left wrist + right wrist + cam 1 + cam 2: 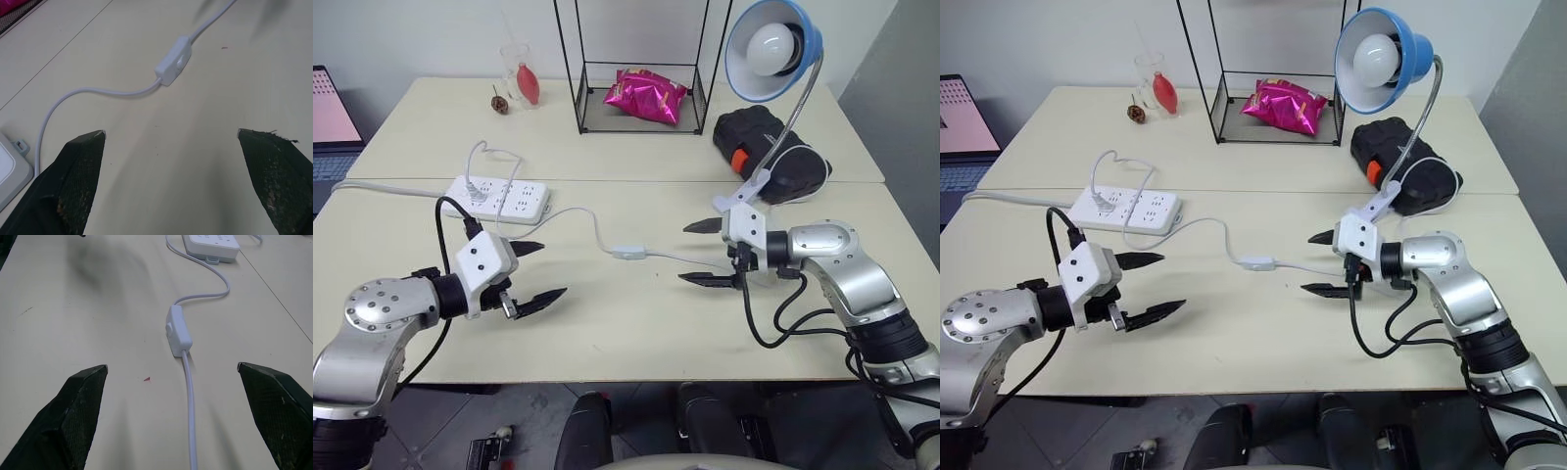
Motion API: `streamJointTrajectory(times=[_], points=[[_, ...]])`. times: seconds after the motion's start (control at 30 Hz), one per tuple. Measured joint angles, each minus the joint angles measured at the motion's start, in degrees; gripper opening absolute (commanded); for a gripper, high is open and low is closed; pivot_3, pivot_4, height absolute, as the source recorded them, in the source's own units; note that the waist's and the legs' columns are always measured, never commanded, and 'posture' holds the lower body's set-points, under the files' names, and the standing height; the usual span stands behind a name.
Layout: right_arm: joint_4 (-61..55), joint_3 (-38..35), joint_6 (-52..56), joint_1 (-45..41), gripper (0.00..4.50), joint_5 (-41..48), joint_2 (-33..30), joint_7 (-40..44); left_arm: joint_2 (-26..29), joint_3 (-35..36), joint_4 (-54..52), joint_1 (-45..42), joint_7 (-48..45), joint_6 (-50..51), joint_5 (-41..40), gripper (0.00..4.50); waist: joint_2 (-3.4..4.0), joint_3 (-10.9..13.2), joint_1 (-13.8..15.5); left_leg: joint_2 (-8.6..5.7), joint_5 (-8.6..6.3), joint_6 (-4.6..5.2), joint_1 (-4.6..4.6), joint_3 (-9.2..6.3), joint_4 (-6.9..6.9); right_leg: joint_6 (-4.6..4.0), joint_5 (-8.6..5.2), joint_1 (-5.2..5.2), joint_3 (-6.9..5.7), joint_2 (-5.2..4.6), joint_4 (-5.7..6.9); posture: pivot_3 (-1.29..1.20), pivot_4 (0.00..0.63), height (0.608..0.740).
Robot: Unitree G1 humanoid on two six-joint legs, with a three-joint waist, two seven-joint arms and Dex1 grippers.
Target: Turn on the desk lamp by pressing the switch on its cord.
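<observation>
Switch (628, 253) lies flat at centre frame of the head view, long axis along the cord (578, 217), between both grippers. Right gripper (707, 252), to its right, looks nearer than left gripper (536, 271) at lower left. Both gape wide, holding nothing.

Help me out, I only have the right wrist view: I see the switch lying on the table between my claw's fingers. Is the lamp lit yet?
Observer: No. The desk lamp has a dark bulb; its shade faces toward the robot.
Operator: Where is the left claw?
Observer: The left claw is open on the other side of the switch, pointing at it, not touching.
Operator: Is the cord plugged in?
Observer: The cord runs to the power strip; I cannot tell which socket.
</observation>
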Motion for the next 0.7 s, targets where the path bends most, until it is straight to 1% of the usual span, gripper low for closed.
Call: streamJointTrajectory(times=[0.43,0.7], points=[[0.09,0.0,-1.05,0.01,4.46,-0.52,0.0,0.32,0.56,-0.01,-0.62,0.09,0.12,-0.52,0.46,4.5,0.0,0.0,0.01,0.0,0.0,0.0,0.0,0.0,0.0,0.0,0.0,0.0,0.01,0.0,0.0,0.0,0.15,0.74],[1.5,0.05,-0.59,-0.58,4.46,-1.69,0.73,-0.38,0.23,0.12,-0.63,-0.02,-1.12,-1.9,-0.61,4.5,0.01,0.0,0.0,0.0,0.0,0.0,0.0,0.01,0.0,0.0,0.0,0.0,0.01,0.0,0.0,0.0,0.15,0.74]])
